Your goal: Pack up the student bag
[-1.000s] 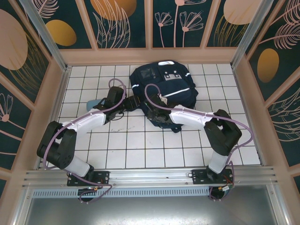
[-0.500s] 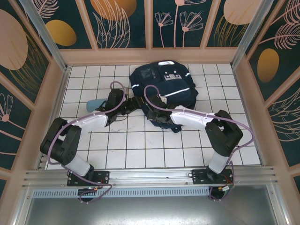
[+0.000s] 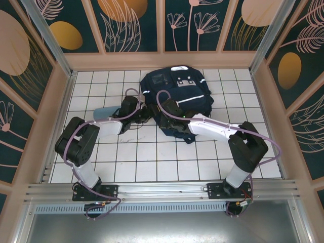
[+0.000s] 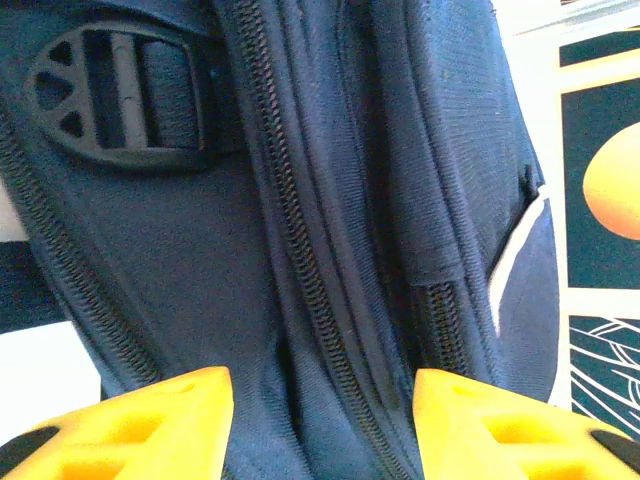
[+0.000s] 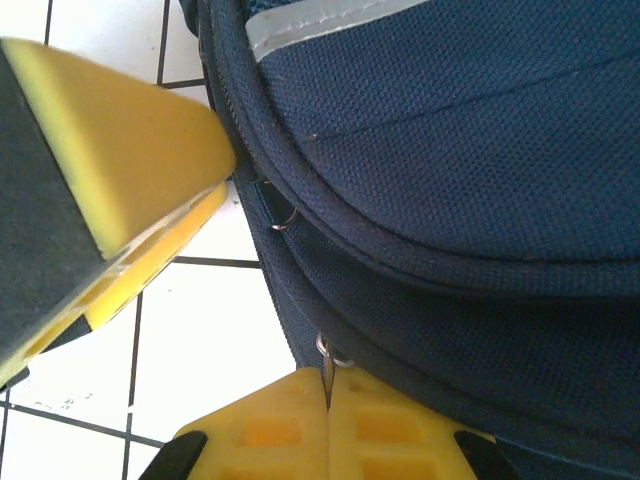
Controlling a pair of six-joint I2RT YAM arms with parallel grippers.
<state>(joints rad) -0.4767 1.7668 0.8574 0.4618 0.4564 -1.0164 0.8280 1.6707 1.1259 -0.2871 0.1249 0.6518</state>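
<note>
Tightly closed, the right fingers [image 5: 400,430], their yellow pads meeting flat, pinch a small silver metal zip ring [image 5: 330,350] at the edge of the student bag [image 5: 450,200], a large navy-blue fabric backpack; a second wire ring on a dark tab [image 5: 275,208] sits on the same zipped seam just beyond; a grey strip [image 5: 320,20] runs along the panel above. The left fingers [image 4: 150,425] stand apart on either side of a zipped ridge of the bag's fabric, which fills the gap between them; whether they press it or merely straddle it I cannot tell; a black plastic strap buckle [image 4: 115,95] lies on the fabric farther out, and a thin white stripe [image 4: 515,250] edges a panel to the right. From above, both arms reach over the white tiled worktop [image 3: 152,162] to the bag's near edge, the left arm [image 3: 101,125] at its near-left corner, the right arm [image 3: 212,127] over its near middle; the bag lies flat at the middle of the worktop's far edge; a pale blue rounded object [image 3: 104,110] lies on the tiles just beside the left arm.
</note>
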